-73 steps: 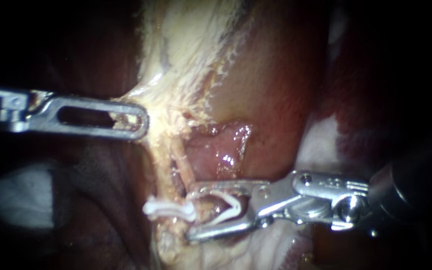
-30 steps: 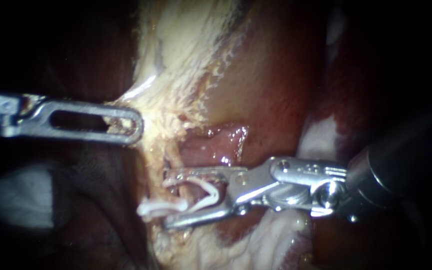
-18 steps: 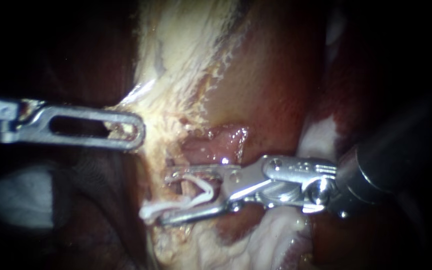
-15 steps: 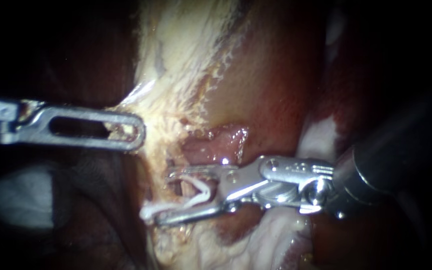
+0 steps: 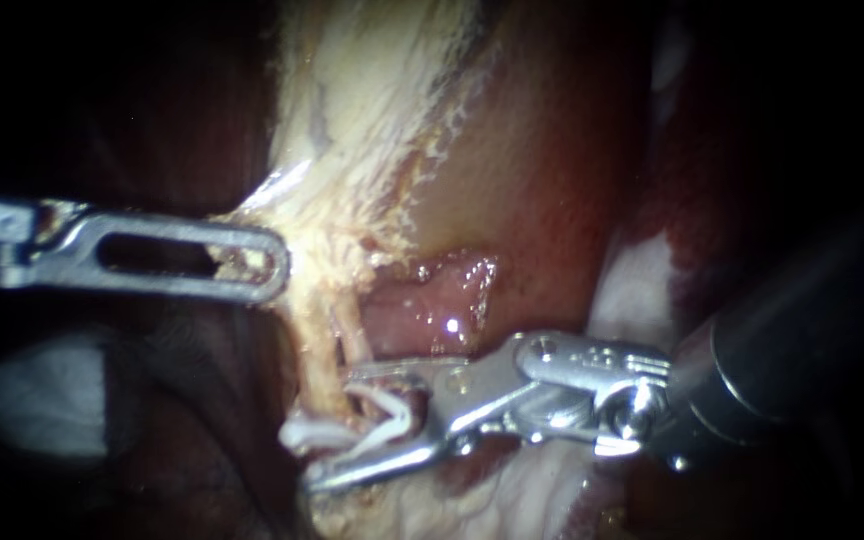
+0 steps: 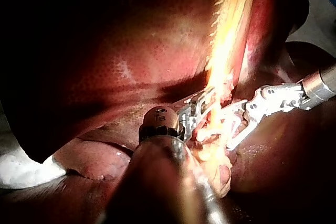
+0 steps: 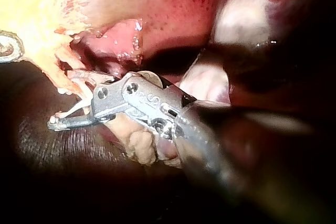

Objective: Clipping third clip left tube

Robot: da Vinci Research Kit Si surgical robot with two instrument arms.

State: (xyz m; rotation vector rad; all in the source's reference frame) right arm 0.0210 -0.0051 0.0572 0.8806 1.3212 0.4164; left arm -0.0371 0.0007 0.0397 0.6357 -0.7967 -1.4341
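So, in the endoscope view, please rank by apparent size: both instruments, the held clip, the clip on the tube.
1. right instrument, though it is nearer the camera, so this is unsure
2. left instrument
3. held clip and clip on the tube: they look alike, so not ranked

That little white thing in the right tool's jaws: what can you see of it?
It is a white clip, plastic-looking, bent into a V that opens toward the jaw tips. The right instrument holds it, one leg against each jaw, at a thin pale tube. Whether it encloses the tube cannot be seen.

Red liver [image 6: 131, 77], pale yellowish tissue band [image 5: 372, 100]
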